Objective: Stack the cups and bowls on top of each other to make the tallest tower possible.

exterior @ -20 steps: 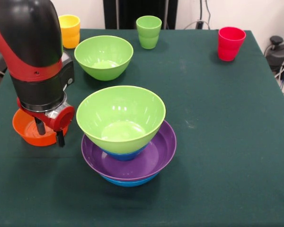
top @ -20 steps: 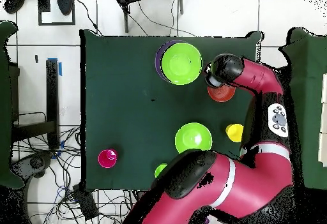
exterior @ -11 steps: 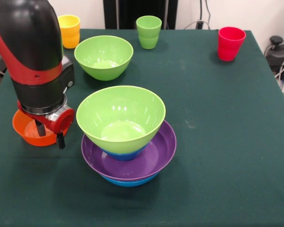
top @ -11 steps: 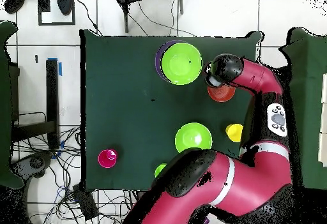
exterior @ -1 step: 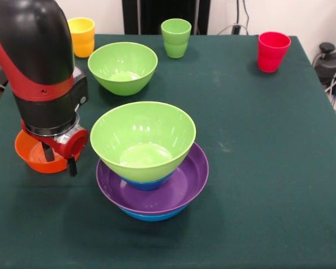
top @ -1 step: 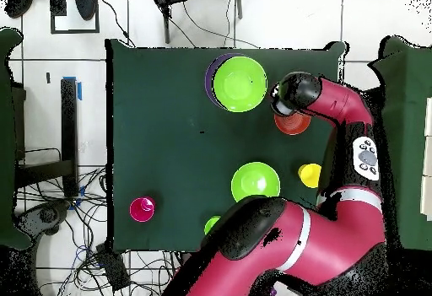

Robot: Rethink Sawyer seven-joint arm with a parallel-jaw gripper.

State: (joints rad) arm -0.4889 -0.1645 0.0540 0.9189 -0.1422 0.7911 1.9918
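The gripper (exterior @ -1 step: 59, 158) hangs low at the small orange bowl (exterior @ -1 step: 29, 152). One dark finger (exterior @ -1 step: 47, 151) reaches down inside the bowl and the other (exterior @ -1 step: 71, 166) stands outside its rim, so the jaws are apart and straddle the bowl's wall; whether the pads touch the plastic cannot be told. From overhead the arm's black wrist covers the gripper, and only part of the small orange bowl (top @ -1 step: 294, 125) shows beyond it.

Just beside the gripper, on the side away from the orange bowl, stands the tower (exterior @ -1 step: 151, 162): a large blue bowl (exterior @ -1 step: 151, 215) at the bottom, the wide purple bowl (exterior @ -1 step: 182, 185) in it, a small blue bowl (exterior @ -1 step: 147, 183) in that, and a large light green bowl (exterior @ -1 step: 143, 137) on top.

Behind the gripper in the front view, a second large light green bowl (exterior @ -1 step: 122, 66) sits alone on the green table (exterior @ -1 step: 269, 168). Further back stand the yellow cup (exterior @ -1 step: 82, 36) and the light green cup (exterior @ -1 step: 176, 37). The red cup (exterior @ -1 step: 272, 51) is farthest from the gripper, well apart at the opposite back corner.
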